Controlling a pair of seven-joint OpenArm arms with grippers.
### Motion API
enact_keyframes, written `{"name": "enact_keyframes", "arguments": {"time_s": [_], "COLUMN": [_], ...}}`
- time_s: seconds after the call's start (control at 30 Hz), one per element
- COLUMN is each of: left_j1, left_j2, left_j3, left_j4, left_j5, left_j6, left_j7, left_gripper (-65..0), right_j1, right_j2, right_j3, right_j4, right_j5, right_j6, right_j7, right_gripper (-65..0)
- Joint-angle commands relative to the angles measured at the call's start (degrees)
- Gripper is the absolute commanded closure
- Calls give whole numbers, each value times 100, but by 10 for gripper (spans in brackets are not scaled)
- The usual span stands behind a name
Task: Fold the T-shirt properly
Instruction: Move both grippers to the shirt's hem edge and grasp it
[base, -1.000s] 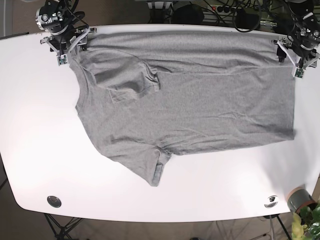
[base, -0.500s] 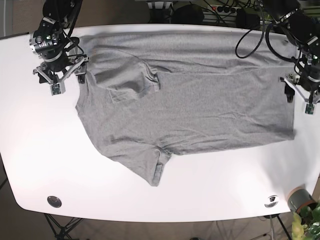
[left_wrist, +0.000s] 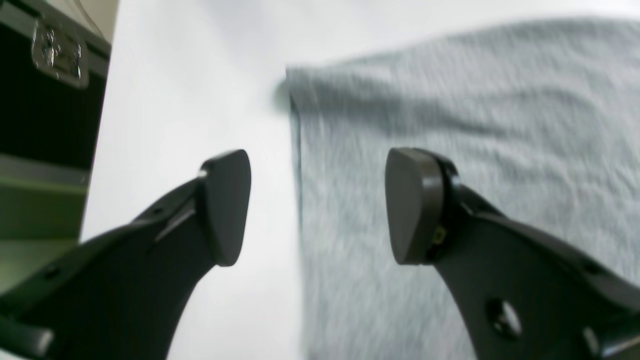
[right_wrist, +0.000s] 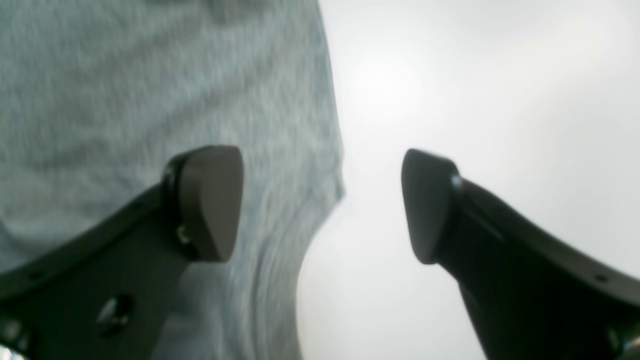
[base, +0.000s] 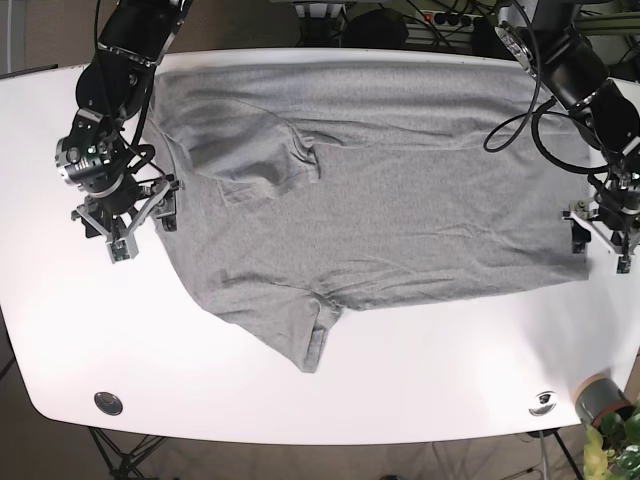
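Change since earlier: both arms have come down from the table's far corners along the shirt's two side edges; the cloth lies as it did.
T-shirt (base: 380, 210): heather-grey, spread flat across the white table (base: 420, 380), upper band folded over, one sleeve (base: 255, 160) doubled onto the body, the other sleeve (base: 300, 335) pointing to the near edge.
Right gripper (base: 125, 215): jaws spread wide, nothing between them, hanging over the shirt's edge by the collar side; in the right wrist view one finger (right_wrist: 210, 200) is above cloth, the other above bare table.
Left gripper (base: 600, 225): jaws spread wide, empty, straddling the hem edge (left_wrist: 296, 165); one finger (left_wrist: 415, 205) over fabric, the other over table.
Near-edge fittings: round dark disc (base: 108, 402) and small oval mark (base: 543, 401) on the tabletop.
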Motion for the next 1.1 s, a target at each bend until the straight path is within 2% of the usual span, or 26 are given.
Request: {"name": "enact_keyframes", "arguments": {"time_s": [0.0, 0.1, 0.2, 0.43, 0.67, 0.73, 0.93, 1.0, 1.07], "left_j1": [-190, -366, -533, -568, -278, -172, 21, 56, 100], "left_j2": [-161, -196, -196, -196, -196, -178, -187, -196, -205], "left_j3": [36, 45, 45, 45, 142, 151, 142, 142, 142], "left_j4": [-243, -586, -814, -938, -516, -349, -217, -217, -217], "left_j5": [55, 99, 99, 99, 90, 81, 63, 63, 81], "left_j6": [-3, -3, -3, -3, -3, -3, -3, -3, -3], "left_j7": [-366, -445, -463, -902, -902, -902, -902, -894, -894], "left_gripper": [-385, -385, -385, -385, -385, -385, -385, -385, -385], "right_j1": [550, 1024, 1464, 2422, 2994, 3187, 3398, 3398, 3389], "right_j2": [77, 94, 200, 314, 490, 508, 516, 499, 490], "right_j3": [-205, -354, -477, -1022, -1524, -1620, -1990, -2060, -2113], "right_j4": [-449, -1047, -1715, -3754, -5346, -5750, -6427, -6506, -6568], "right_j5": [59, 50, 50, 50, 50, 50, 50, 50, 59], "right_j6": [-28, -37, -125, -512, -758, -775, -819, -986, -1057], "right_j7": [101, 154, 374, 1569, 2677, 2923, 3442, 3547, 3591], "right_gripper": [-472, -472, -472, -472, -472, -472, -472, -472, -472]}}
